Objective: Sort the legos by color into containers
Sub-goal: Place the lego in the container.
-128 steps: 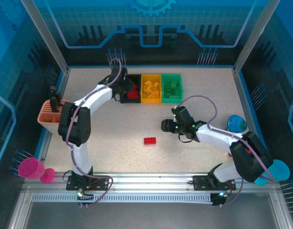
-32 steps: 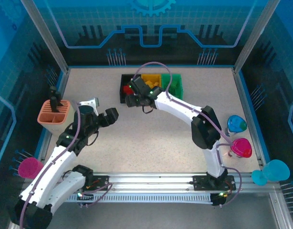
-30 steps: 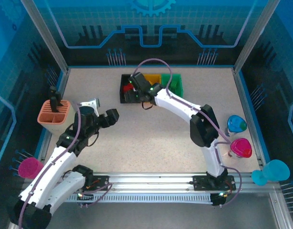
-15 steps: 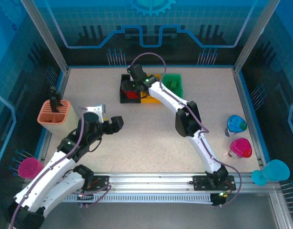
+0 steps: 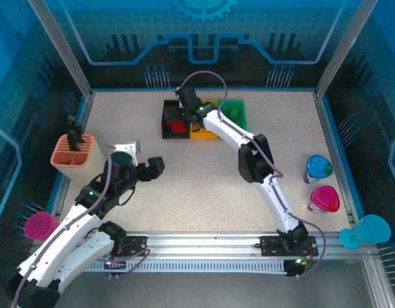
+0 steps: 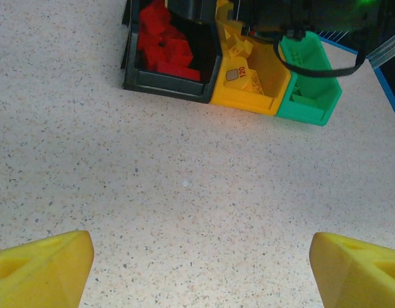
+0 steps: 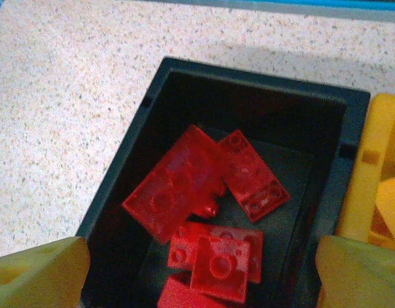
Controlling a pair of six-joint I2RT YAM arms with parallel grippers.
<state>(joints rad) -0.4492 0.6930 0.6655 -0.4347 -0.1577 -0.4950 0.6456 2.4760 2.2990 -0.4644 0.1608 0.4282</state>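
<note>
Red legos (image 7: 203, 192) fill the black bin (image 7: 261, 90), yellow legos (image 6: 239, 42) the yellow bin (image 6: 248, 99), green legos (image 6: 300, 54) the green bin (image 6: 309, 109). Every visible brick is sorted, so the task looks finished. The right gripper (image 7: 197, 269) hovers open and empty over the black bin; the left gripper (image 6: 200, 269), likewise open, hangs well back.

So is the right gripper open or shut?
Open: the right gripper has its fingertips wide apart above the black bin, holding nothing; red bricks lie inside.

Black plastic bin (image 7: 255, 82), yellow plastic bin (image 6: 243, 106), green plastic bin (image 6: 307, 110): upright, touching, in a row. Small red plastic bricks (image 7: 184, 183) jumbled inside black; yellow plastic bricks (image 6: 232, 36) inside yellow.
</note>
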